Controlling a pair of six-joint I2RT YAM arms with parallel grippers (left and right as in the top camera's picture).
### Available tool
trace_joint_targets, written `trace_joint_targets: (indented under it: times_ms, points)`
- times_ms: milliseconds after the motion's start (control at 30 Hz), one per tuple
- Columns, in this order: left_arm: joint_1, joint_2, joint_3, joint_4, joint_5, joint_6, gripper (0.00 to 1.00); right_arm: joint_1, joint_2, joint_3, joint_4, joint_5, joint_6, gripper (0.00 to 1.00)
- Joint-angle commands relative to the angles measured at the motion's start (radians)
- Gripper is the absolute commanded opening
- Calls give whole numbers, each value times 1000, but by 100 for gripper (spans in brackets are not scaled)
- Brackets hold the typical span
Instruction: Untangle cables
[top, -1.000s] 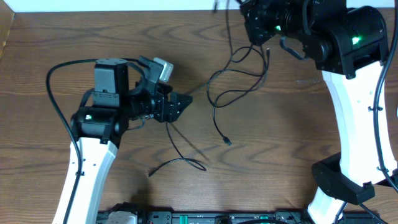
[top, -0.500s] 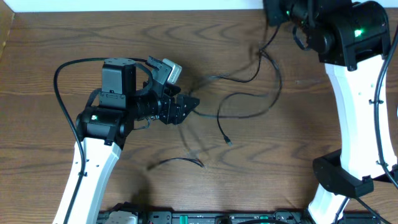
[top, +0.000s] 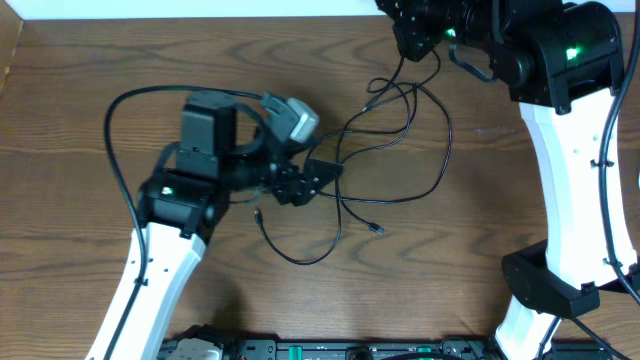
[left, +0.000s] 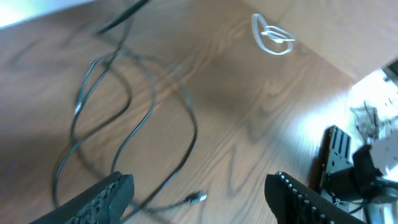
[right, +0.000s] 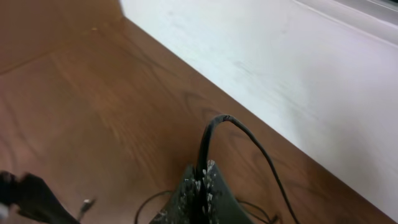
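Right end effector (top: 415, 40) is fully closed, pinching one strand of the cables (top: 448, 145). In the right wrist view the cord (right: 222, 117) arches up out of its clamped fingertips (right: 200, 180).

Left end effector (top: 325, 172) is wide open and holds nothing. Its jaws stand apart above the cords, and contact can't be confirmed.

- Cables: thin black strands drop from the right end effector and spread into several crossing loops on the tabletop (top: 80, 60) between the two end effectors. The tangle sits just ahead of the left end effector's tips.
- Left wrist view: the loops (left: 195, 130) run out ahead of the open end effector (left: 199, 185). One plug (left: 198, 198) lies roughly between its fingers, lower down on the wood.
- Overhead: that plug (top: 377, 230) lies just past the left end effector, on its right-arm side.
- Low loop (top: 300, 258): curls below the left end effector, with a second plug end (top: 258, 213) beside its wrist.
- Edges: the far tabletop edge meets a white wall (right: 280, 56) just behind the right end effector.
- Room: bare wood lies outboard of the left arm (top: 160, 260), and also between the loops and the right arm (top: 560, 200).
- Near edge: a black rail (top: 350, 350) runs between the arm bases.
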Motion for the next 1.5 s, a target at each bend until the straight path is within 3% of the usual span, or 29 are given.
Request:
trace_joint_targets:
  times_ms: [0, 133, 433, 700, 1067, 1133, 1233, 1333, 1467]
  points:
    - [-58, 21, -2, 49, -6, 56, 73, 2, 6, 2, 5, -119, -14, 1]
    - [-110, 61, -2, 126, -97, 56, 73, 2, 6, 2, -8, -171, -14, 1]
    - [-141, 172, -2, 339, -107, 51, 74, 8, 5, 2, -79, -210, -15, 1]
    - [-141, 209, -2, 396, -212, -18, 74, 9, 5, 2, -123, -212, -33, 1]
    - [-141, 209, -2, 587, -229, -128, 73, 29, 5, 2, -174, -271, -33, 1]
    - [-141, 209, -2, 603, -264, -154, 63, 42, 5, 2, -177, -271, -33, 1]
    - [-140, 209, -2, 605, -282, -163, 41, 58, 5, 2, -177, -269, -34, 1]
    - [-141, 209, -2, 595, -282, -163, 9, 60, 5, 2, -173, -223, -33, 1]
    - [-140, 209, -2, 579, -282, -163, 7, 55, 5, 2, -172, -96, -16, 1]
